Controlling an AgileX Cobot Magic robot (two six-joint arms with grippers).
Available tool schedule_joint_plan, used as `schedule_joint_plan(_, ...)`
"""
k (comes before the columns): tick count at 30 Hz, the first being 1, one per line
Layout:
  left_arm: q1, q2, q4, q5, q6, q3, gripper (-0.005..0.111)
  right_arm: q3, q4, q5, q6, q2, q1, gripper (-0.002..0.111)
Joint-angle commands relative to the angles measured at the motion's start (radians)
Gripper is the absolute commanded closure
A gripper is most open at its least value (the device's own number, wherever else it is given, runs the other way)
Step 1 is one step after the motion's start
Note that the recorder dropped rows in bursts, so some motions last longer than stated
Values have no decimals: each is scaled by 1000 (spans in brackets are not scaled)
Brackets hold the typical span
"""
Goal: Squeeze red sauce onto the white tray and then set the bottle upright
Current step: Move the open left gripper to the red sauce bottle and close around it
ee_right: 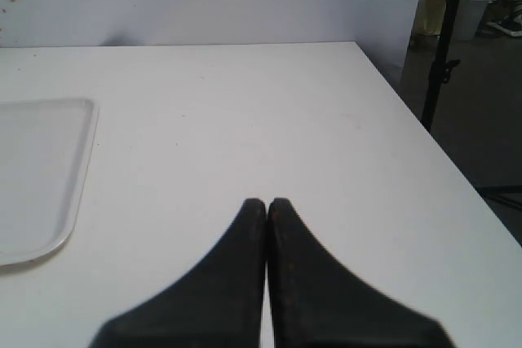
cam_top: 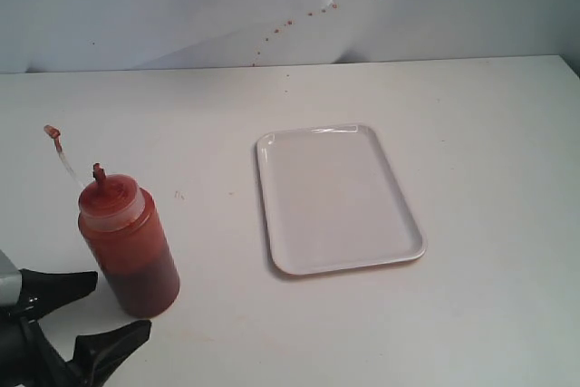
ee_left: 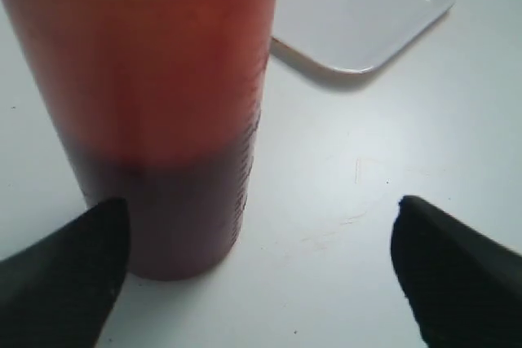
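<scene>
The bottle (cam_top: 129,246) stands upright on the table at the left, its pointed nozzle up and a small cap (cam_top: 52,132) hanging out on a thin tether. Red sauce (ee_left: 175,201) shows dark through the lower wall. My left gripper (cam_top: 122,307) is open just in front of the bottle's base, one finger close beside it, nothing held; in the left wrist view the left gripper (ee_left: 261,218) spans wide beside the bottle (ee_left: 155,103). The white tray (cam_top: 335,197) lies flat at centre, with no drops visible on it. My right gripper (ee_right: 267,203) is shut and empty, right of the tray (ee_right: 37,177).
Reddish-brown specks (cam_top: 308,14) dot the back wall. The table's right edge (ee_right: 424,132) drops off to a floor with a dark stand (ee_right: 444,46) beyond it.
</scene>
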Motion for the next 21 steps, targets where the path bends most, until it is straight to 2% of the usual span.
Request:
schedule_joint_plan(1, 1, 2, 3, 7, -7, 4, 45, 4, 4, -1, 0, -5, 3, 108)
schedule_joint_plan(2, 1, 2, 32, 9, -7, -7, 48, 4, 4, -1, 0, -5, 3, 108)
schedule_joint_plan(5, 1, 2, 47, 51, -12, -37, 48, 4, 4, -1, 0, -5, 3, 108)
schedule_joint_plan(10, 1, 36, 58, 67, -85, -75, 31, 4, 4, -1, 0, -5, 3, 108)
schedule_joint_plan(14, 1, 171, 78, 64, -104, -111, 25, 4, 4, -1, 0, -5, 3, 108)
schedule_joint_plan(21, 1, 427, 103, 6, -19, -231, 25, 4, 4, -1, 0, -5, 3, 108)
